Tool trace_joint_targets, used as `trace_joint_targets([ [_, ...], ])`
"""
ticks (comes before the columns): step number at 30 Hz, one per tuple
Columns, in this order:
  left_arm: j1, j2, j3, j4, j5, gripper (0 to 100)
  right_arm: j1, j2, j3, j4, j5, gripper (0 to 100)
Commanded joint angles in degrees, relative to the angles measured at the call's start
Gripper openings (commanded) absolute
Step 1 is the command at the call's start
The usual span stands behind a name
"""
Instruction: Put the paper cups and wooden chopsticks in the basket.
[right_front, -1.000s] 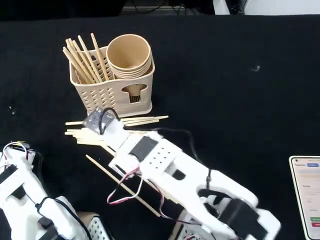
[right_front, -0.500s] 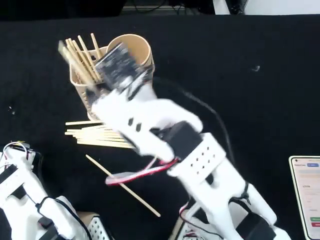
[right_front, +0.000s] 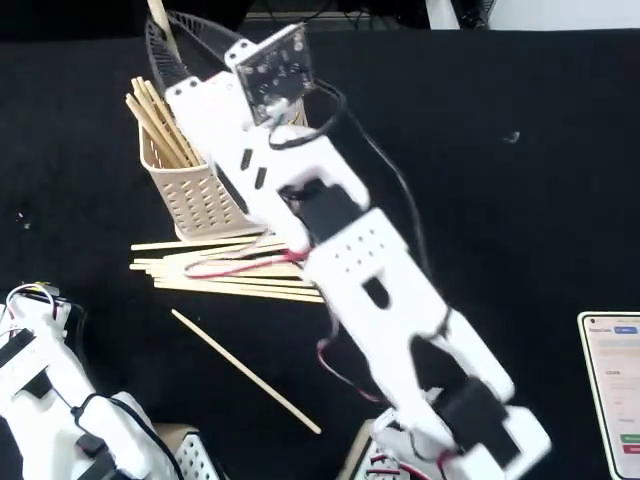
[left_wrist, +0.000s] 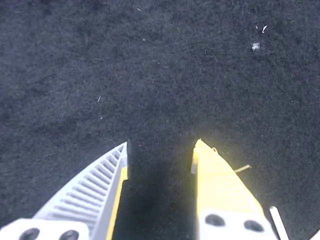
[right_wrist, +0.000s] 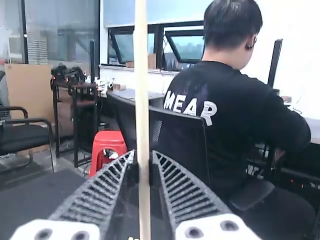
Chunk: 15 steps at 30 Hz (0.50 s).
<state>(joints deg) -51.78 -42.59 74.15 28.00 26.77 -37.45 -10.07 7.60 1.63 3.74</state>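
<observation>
My right gripper (right_wrist: 142, 167) is shut on one wooden chopstick (right_wrist: 141, 90), which stands upright between its jaws. In the high view this gripper (right_front: 168, 38) is raised above the far left of the beige basket (right_front: 195, 200), with the held chopstick (right_front: 158, 15) sticking up past the frame's edge. Several chopsticks (right_front: 155, 120) lean in the basket's left part. The arm hides the paper cups. A pile of chopsticks (right_front: 200, 265) lies on the cloth in front of the basket, and a single chopstick (right_front: 245, 370) lies nearer. My left gripper (left_wrist: 160, 155) is open over bare black cloth.
The left arm (right_front: 40, 400) rests at the near left corner. A phone (right_front: 612, 390) lies at the right edge. Black cloth covers the table, with free room to the right of the basket.
The right arm rose from the chopstick pile in front of the basket to above it, carrying one chopstick. The left arm has not moved.
</observation>
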Motion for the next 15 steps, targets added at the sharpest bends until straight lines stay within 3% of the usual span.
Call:
trace_joint_targets([
  [1,0.7,-0.2,-1.8,-0.7,0.0,21,0.7,3.1,-4.8,-2.7,0.1,1.1],
  [8,0.7,-0.3,-1.8,-0.8,0.0,21,-0.6,4.4,-3.7,5.1,0.1,1.8],
  [13,0.7,-0.3,-1.8,-0.7,0.0,21,-0.9,2.2,-3.6,12.9,0.1,16.6],
  [15,0.7,-0.3,-1.8,-0.7,0.0,21,-0.9,-0.6,-3.6,15.9,0.1,16.5],
])
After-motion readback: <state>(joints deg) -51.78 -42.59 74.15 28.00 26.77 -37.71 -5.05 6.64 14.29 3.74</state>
